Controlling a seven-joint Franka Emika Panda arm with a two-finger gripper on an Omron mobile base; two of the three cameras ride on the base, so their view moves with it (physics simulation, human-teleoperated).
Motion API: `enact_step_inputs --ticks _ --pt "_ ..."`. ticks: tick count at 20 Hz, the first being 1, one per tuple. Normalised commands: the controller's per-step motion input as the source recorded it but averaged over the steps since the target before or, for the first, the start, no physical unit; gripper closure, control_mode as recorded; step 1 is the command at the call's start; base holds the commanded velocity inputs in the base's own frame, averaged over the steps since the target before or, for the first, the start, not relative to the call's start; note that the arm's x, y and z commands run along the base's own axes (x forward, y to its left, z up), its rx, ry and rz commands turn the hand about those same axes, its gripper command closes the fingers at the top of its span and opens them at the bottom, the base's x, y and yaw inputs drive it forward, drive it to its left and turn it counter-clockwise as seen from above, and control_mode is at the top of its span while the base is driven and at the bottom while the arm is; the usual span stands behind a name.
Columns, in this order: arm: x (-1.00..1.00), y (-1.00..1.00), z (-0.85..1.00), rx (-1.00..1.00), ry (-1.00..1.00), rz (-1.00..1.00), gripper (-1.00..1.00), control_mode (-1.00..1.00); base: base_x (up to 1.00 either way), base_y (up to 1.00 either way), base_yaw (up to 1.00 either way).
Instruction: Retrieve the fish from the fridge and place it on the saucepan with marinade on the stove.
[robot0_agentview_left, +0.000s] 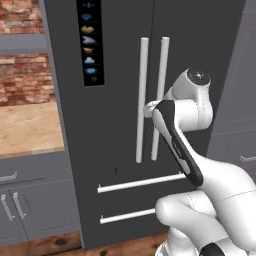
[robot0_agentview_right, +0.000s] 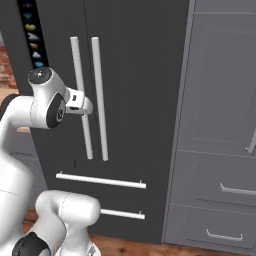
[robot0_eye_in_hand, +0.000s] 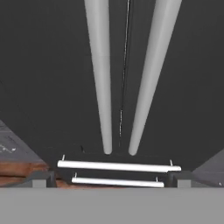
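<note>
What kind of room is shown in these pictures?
Most likely a kitchen: a tall dark-grey fridge with long pale handles and two drawers below, grey cabinets beside it, and a wooden counter under a brick wall.

One fridge (robot0_agentview_left: 115, 60) stands shut. It carries two long upright handles (robot0_agentview_left: 142, 100) at twelve o'clock and two horizontal drawer handles (robot0_agentview_left: 140, 182) at six o'clock. One wooden bench (robot0_agentview_left: 30, 127) lies at nine o'clock.

Fridge (robot0_agentview_left: 120, 100) doors shut, cabinets (robot0_agentview_right: 220, 150) to its right, counter (robot0_agentview_left: 27, 127) to left.
</note>
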Motion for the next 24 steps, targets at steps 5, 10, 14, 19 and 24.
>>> enact_step_inputs --ticks 5,10,14,19,24 --pt "0.12 0.34 0.0 0.0 -0.23 0.0 -1.0 -1.0 0.0 0.0 0.0" --pt "0.2 0.0 0.0 0.0 0.0 0.0 -1.0 -1.0 0.0 0.0 0.0" --pt "0.39 0.0 0.0 0.0 0.0 0.0 -1.0 -1.0 0.0 0.0 0.0" --pt "0.52 0.0 0.0 0.0 0.0 0.0 -1.0 -1.0 0.0 0.0 0.0" --pt "0.47 0.0 0.0 0.0 0.0 0.0 -1.0 -1.0 0.0 0.0 0.0"
